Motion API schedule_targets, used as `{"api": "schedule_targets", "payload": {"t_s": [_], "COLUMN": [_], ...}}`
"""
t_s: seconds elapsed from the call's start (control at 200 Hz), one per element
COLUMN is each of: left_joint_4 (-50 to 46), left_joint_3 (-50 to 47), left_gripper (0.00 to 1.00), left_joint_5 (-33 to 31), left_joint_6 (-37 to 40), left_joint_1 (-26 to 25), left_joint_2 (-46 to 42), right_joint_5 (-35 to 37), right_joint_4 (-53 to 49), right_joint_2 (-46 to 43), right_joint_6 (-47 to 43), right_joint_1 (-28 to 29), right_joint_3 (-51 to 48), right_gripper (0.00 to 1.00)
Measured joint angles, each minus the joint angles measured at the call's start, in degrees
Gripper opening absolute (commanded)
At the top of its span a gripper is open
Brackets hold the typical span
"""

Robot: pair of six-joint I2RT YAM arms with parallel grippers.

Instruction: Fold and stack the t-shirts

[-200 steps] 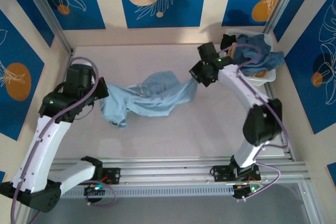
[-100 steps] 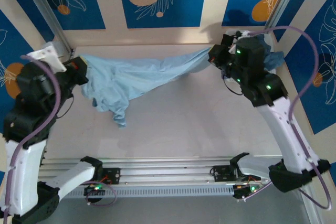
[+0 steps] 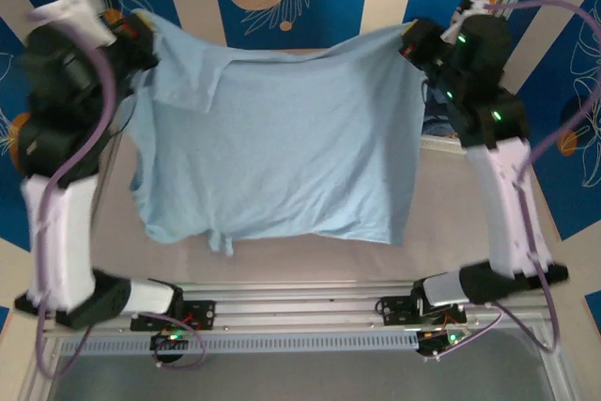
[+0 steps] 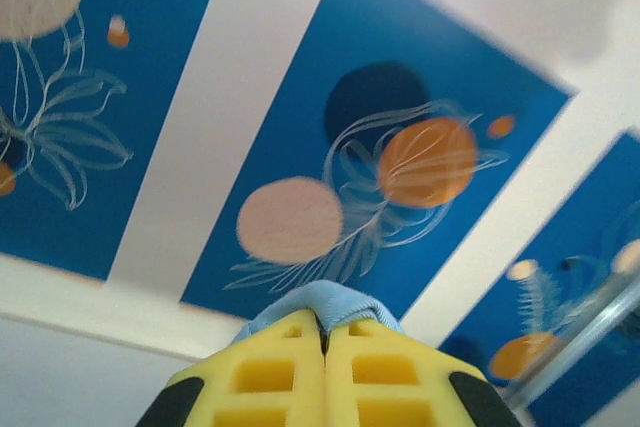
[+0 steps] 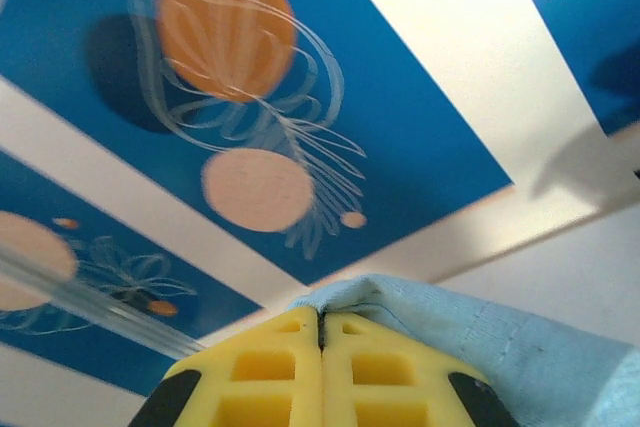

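The pale sky-blue t-shirt (image 3: 272, 147) is suspended above the counter (image 3: 451, 208), spread as a broad sheet across the centre of the top view. The left claw (image 3: 141, 37), in the upper left of the frame, is clenched on one upper corner of the garment. The right claw (image 3: 410, 44), in the upper right of the frame, is clenched on the opposite upper corner. The top edge of the cloth sags slightly between the two grip points. The lower hem hangs near the bottom centre of the frame, just above the aluminium rail (image 3: 310, 296) at the near edge. One sleeve is folded over near the upper left corner. In the left wrist view the yellow fingers (image 4: 270, 367) are pressed together, with a small fold of blue cloth showing at their tips. In the right wrist view the yellow fingers (image 5: 275, 367) are likewise pressed together, and the cloth runs from the tips toward the lower right. Both wrist cameras face the blue wall panels (image 4: 420, 97) with orange discs.
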Motion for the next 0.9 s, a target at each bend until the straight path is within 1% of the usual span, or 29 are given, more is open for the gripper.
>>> {"api": "schedule_targets", "payload": {"t_s": [0.14,0.25,0.275,0.315,0.355,0.405,0.455,0.465,0.485,0.53,0.615,0.665,0.7,0.785,0.9], "left_joint_4": [0.81,1.22,1.2,1.2,1.05,0.68,-0.17,-0.35,-0.83,-1.95,-5.03,-6.99,-8.02,-10.91,-12.09], "left_joint_3": [-0.44,0.42,1.36,3.26,5.22,7.82,10.25,10.64,11.34,12.24,12.28,11.06,8.57,-3.63,-28.17], "left_gripper": [0.0,0.0,0.0,0.13,0.32,0.56,0.8,0.83,0.86,0.88,0.87,0.85,0.83,0.79,0.7], "left_joint_5": [4.39,8.37,9.29,10.56,11.54,12.68,13.44,13.62,13.86,14.25,14.27,13.53,12.7,10.73,10.54], "left_joint_6": [-1.68,-3.04,-3.21,-3.32,-3.28,-3.43,-3.21,-3.23,-3.21,-3.23,-2.38,-1.92,-1.9,-2.73,-5.2], "left_joint_1": [5.18,8.87,9.44,10.19,10.69,11.13,11.32,11.34,11.39,11.41,11.28,11.23,11.19,11.37,13.16], "left_joint_2": [14.91,26.16,28.7,32.54,35.87,39.8,42.77,43.25,44.06,44.89,44.37,42.97,41.11,32.81,17.18], "right_joint_5": [-2.36,-4.31,-4.83,-5.42,-6.12,-6.86,-7.65,-7.76,-7.93,-8.24,-8.46,-8.41,-8.41,-8.2,-8.04], "right_joint_4": [-0.94,-4.28,-4.83,-6.34,-8.09,-10.01,-12.28,-12.74,-13.51,-15.47,-18.58,-18.62,-18.25,-16.5,-14.05], "right_joint_2": [14.86,28.17,31.06,35.36,39.52,44.3,48.19,48.89,49.9,51.56,51.52,49.22,46.25,36.3,21.14], "right_joint_6": [0.2,0.17,0.17,0.22,0.24,0.35,0.15,0.11,0.33,0.02,0.0,0.02,0.22,1.44,4.85], "right_joint_1": [-2.23,-3.04,-3.17,-3.28,-3.41,-3.52,-3.56,-3.56,-3.56,-3.56,-3.23,-2.93,-2.54,-0.66,3.85], "right_joint_3": [3.43,11.96,14.14,17.88,21.9,26.56,30.82,31.54,32.65,34.25,33.68,29.86,24.92,9.2,-11.8], "right_gripper": [0.0,0.0,0.07,0.19,0.31,0.44,0.51,0.52,0.54,0.55,0.56,0.55,0.54,0.52,0.49]}}
